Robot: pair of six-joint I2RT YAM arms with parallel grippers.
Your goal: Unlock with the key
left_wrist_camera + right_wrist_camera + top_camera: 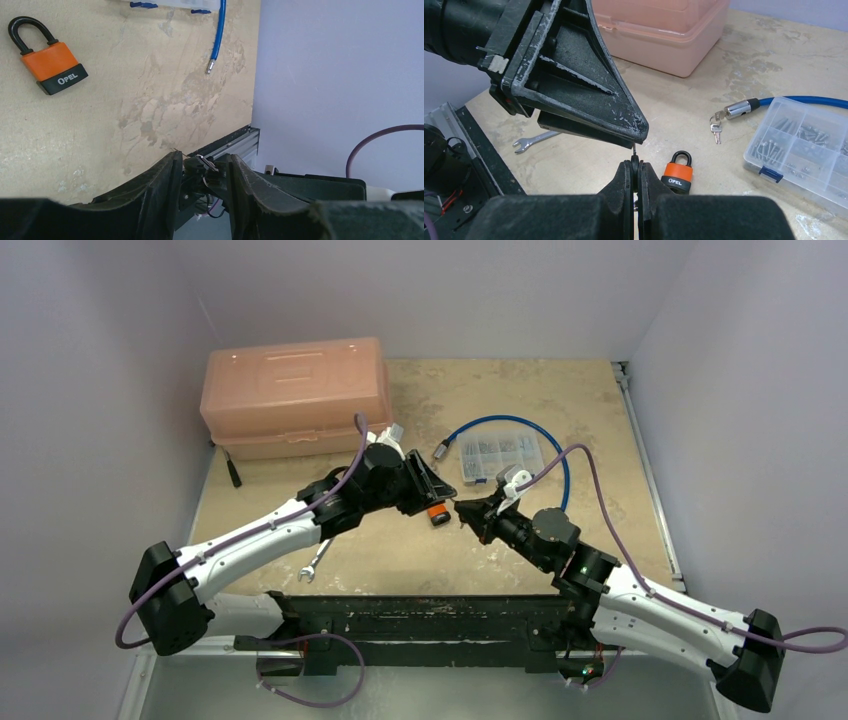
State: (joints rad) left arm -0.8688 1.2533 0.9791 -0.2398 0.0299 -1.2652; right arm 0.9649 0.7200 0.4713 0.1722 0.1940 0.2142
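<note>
The orange and black padlock (438, 513) lies flat on the table with its shackle closed, seen in the left wrist view (49, 62) and the right wrist view (677, 173). My right gripper (635, 164) is shut on the key (634, 159), whose thin blade points up out of the fingertips. My left gripper (639, 132) hangs just above that blade. In the left wrist view the left gripper (202, 159) stands partly open, its fingers (167, 172) on either side of the key's blade (194, 165). Both grippers meet beside the padlock, left (447, 490) and right (462, 508).
A pink toolbox (295, 395) stands at the back left. A blue cable (510, 423) with small keys (715, 131) at its end curls round a clear screw organiser (500, 455). A wrench (315, 562) lies near the front rail (420, 615).
</note>
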